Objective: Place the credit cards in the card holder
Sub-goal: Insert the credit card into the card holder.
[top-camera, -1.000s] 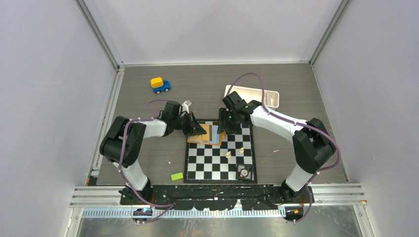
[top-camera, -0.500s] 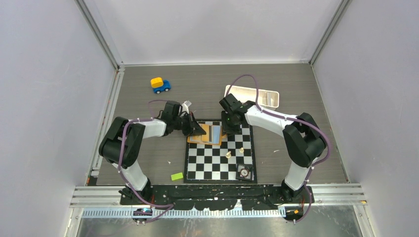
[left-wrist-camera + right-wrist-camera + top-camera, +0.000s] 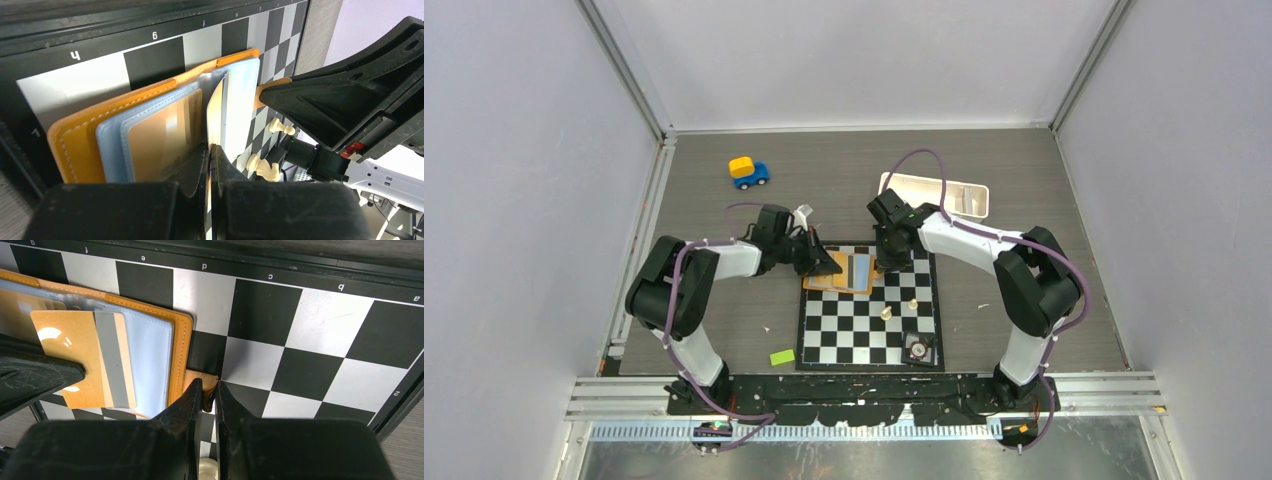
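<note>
The chessboard (image 3: 330, 325) border reads a to f and 2.

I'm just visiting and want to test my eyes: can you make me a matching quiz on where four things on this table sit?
1 toy car
2 green block
3 tray
4 card holder

A near, left of the chessboard
B far right of the table
C on the chessboard
D far left

Pairs: 1-D, 2-A, 3-B, 4-C

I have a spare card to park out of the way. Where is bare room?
Bare table lies between the toy car and white tray; also the chessboard's near-left squares. Crowded at its far-left corner: left claw pinches a card, right claw the card holder.
</note>
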